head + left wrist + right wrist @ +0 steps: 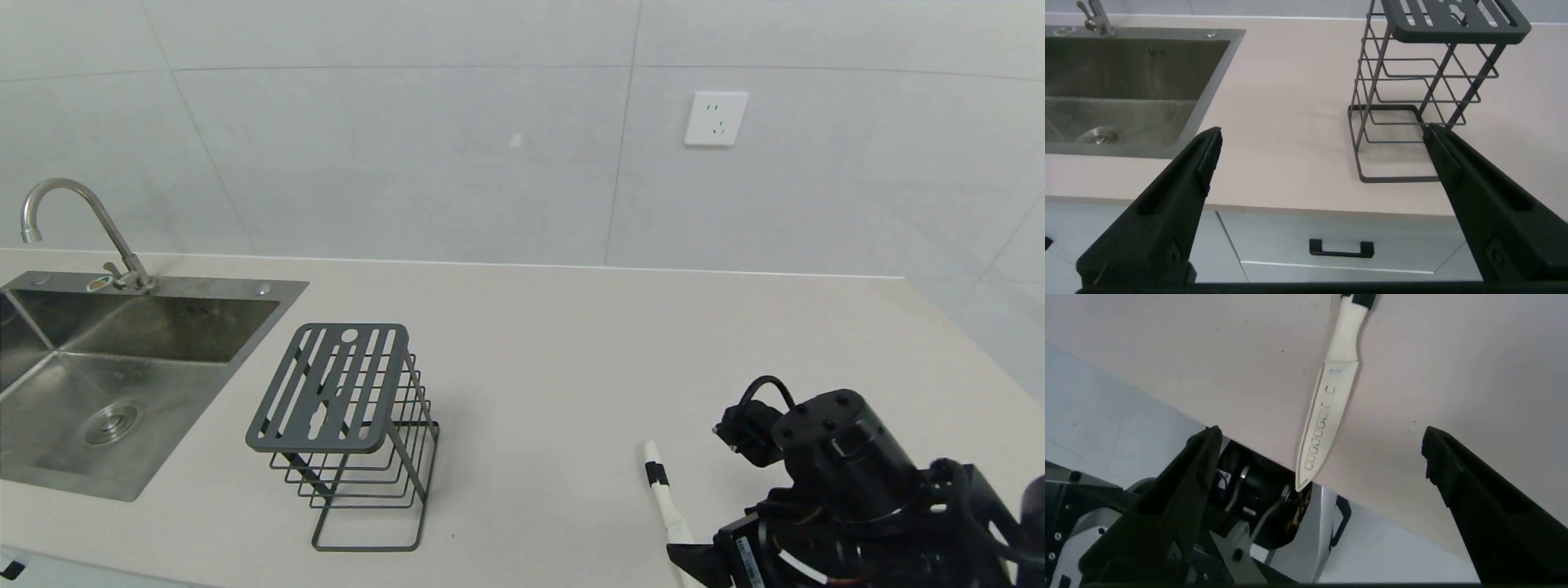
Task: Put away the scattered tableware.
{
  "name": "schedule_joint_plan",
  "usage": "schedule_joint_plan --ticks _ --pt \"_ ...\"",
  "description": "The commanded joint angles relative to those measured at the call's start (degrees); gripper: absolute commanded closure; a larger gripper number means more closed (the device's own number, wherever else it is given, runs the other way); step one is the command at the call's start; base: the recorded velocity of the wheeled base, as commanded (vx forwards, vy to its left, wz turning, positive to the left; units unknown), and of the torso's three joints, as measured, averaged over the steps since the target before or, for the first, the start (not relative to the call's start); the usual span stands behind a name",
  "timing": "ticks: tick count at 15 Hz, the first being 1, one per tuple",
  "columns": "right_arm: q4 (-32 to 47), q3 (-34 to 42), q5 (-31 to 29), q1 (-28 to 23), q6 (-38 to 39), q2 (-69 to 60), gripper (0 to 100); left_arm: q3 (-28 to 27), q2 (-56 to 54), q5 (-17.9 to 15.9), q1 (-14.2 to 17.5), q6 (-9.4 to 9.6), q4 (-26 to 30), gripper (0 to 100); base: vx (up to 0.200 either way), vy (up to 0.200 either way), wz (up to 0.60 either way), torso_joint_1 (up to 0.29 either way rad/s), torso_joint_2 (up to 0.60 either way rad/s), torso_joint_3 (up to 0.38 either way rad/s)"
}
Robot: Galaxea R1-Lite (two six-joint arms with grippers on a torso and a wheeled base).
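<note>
On the counter [571, 367]: one rack, one knife and one sink set into the pale top.
Rack [343, 425]: a single dark wire stand. It is upright, with a flat slotted plate on top and thin wire loops beneath, and no tableware sits in its slots. The left wrist view shows it [1437, 90] close to the counter's front edge.
Knife [663, 498]: one white knife with a black band on the handle, lying flat well to the right of the rack, on the side away from the sink. The handle points toward the back wall. In the right wrist view the knife [1327, 408] has a row of small holes along the blade, and the tip reaches the counter's front edge or just past it.
Right gripper [1321, 439]: released, with both dark fingers spread wide. It hangs above the knife's blade end, far right of the rack. Whether it is clear of the knife or touching it cannot be told; it grips nothing.
Right arm [841, 474]: at the counter's front, right of the rack and just beside the knife.
Left gripper [1323, 135]: released and empty, fingers wide apart. It sits in front of the counter, and the gap between the rack and the sink shows between its fingers.
Sink [163, 327]: one steel basin just left of the rack, with one round drain.
Faucet [73, 220]: one curved steel spout behind the sink, left of the rack.
Outlet [716, 118]: one white wall socket, high up and right of the rack.
Drawer handle [1342, 247]: one black pull on the cabinet front, below the rack.
</note>
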Motion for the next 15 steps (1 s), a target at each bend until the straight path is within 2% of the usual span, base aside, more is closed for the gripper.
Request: schedule_joint_plan --ticks 1,6,12,15 --pt "-3.9 0.2 -3.8 2.1 0.1 8.0 0 0.0 0.1 -0.1 0.0 -0.07 -0.1 0 0.000 0.000 0.00 0.000 0.00 0.000" --pt "-4.5 -0.6 -7.8 2.6 -0.1 14.1 0 0.0 0.1 0.0 0.0 -0.07 -0.1 0 0.000 0.000 0.00 0.000 0.00 0.000" --pt "-4.9 -4.2 -8.8 1.4 -0.1 16.8 0 0.0 0.1 0.0 -0.1 -0.25 -0.1 0 0.000 0.000 0.00 0.000 0.00 0.000" --pt "-7.9 -4.2 -9.3 1.5 -0.3 19.1 0 0.0 0.1 0.0 -0.1 -0.25 -0.1 0 0.000 0.000 0.00 0.000 0.00 0.000"
